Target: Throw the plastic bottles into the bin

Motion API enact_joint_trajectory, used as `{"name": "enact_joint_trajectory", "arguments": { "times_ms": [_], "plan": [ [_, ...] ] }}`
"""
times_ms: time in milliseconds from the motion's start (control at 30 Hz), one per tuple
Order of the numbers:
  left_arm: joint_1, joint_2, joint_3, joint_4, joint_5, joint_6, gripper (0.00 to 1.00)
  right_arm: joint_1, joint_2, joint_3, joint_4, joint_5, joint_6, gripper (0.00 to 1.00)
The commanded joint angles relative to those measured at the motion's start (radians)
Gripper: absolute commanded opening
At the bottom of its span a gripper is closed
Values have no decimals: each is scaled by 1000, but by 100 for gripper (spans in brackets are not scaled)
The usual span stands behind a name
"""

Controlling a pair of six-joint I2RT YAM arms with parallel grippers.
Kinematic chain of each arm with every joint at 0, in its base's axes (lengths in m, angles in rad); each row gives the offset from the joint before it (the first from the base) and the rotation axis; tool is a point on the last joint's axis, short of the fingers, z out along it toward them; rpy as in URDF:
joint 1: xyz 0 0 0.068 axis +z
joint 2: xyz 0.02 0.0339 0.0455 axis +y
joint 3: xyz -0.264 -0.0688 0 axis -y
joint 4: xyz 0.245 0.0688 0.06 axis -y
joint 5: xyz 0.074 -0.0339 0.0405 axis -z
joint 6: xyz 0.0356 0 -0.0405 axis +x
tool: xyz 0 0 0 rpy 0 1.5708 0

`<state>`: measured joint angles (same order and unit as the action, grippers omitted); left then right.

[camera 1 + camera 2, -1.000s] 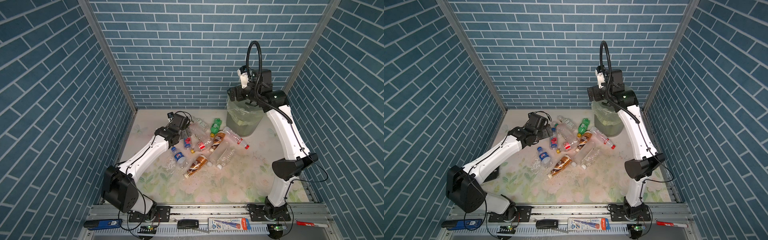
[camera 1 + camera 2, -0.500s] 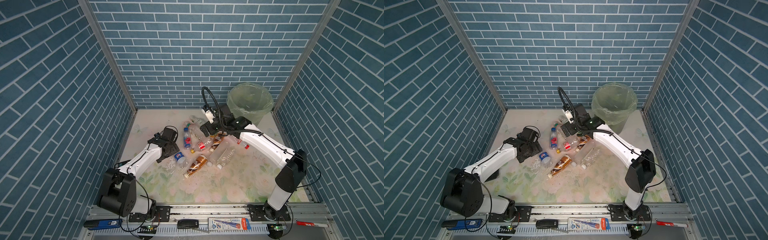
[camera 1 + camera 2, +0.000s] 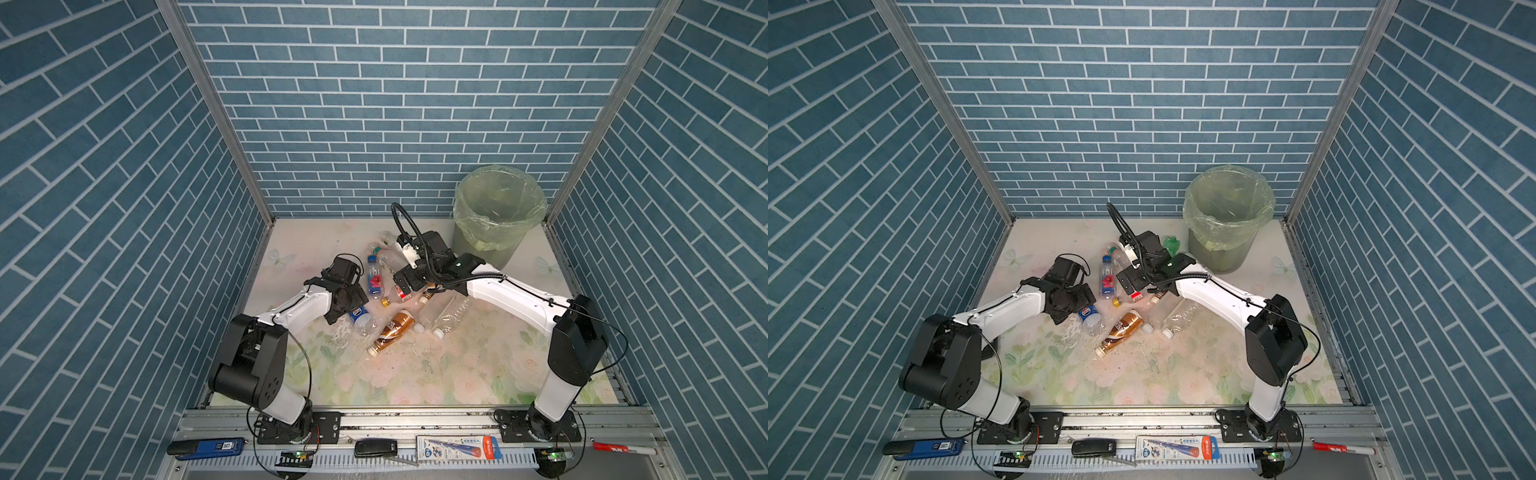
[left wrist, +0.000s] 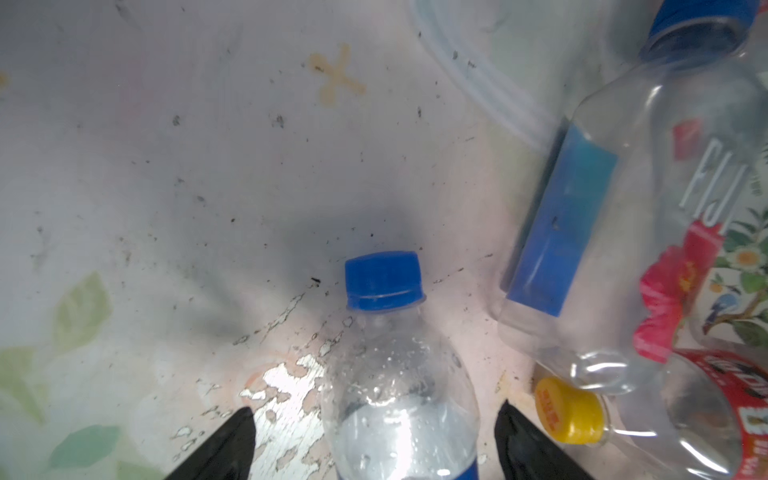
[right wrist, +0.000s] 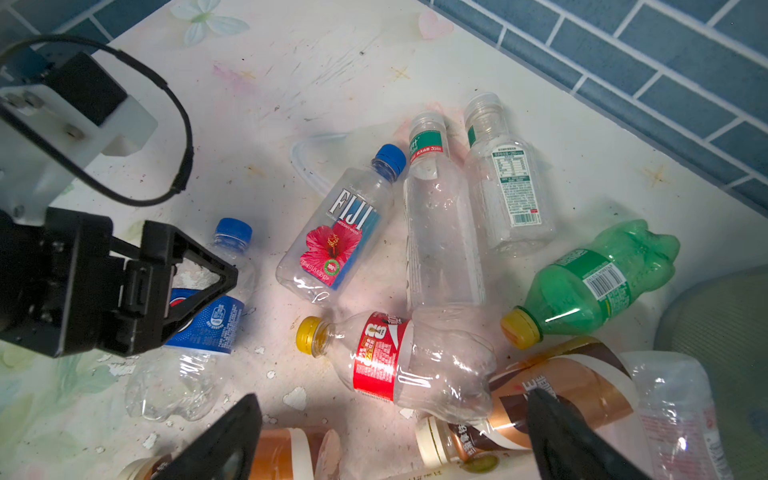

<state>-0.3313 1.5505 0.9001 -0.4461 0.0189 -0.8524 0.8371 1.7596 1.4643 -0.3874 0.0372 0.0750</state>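
Jaws of the left gripper [image 4: 374, 434] stand wide apart astride a blue-capped clear bottle [image 4: 399, 386] lying on the flowered table [image 4: 166, 166], a gap showing on each side, so nothing is gripped. Just off one fingertip [image 4: 517, 436] lie a Fiji bottle [image 4: 648, 216] and a yellow-capped, red-labelled bottle [image 4: 706, 415]. The right gripper [image 5: 395, 409] hangs fully spread and empty over that red-labelled bottle, with a brown bottle [image 5: 590, 382] under one fingertip and a green bottle [image 5: 590, 286] just beyond. The bin [image 3: 482, 237] stands upright behind the right gripper, near it, its pale green bag folded over the rim.
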Motion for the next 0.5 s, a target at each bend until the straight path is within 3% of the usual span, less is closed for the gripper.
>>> {"name": "enact_joint_trajectory", "arguments": {
  "times_ms": [0,267,467],
  "plan": [
    [5,24,-31,76,37,6,88,-1,-18,-43,42,-6,39,99],
    [3,55,-51,141,54,9,80,-1,-28,-99,82,-10,66,99],
    [3,57,-50,148,61,20,68,-1,-35,-120,94,-17,76,99]
  ]
}}
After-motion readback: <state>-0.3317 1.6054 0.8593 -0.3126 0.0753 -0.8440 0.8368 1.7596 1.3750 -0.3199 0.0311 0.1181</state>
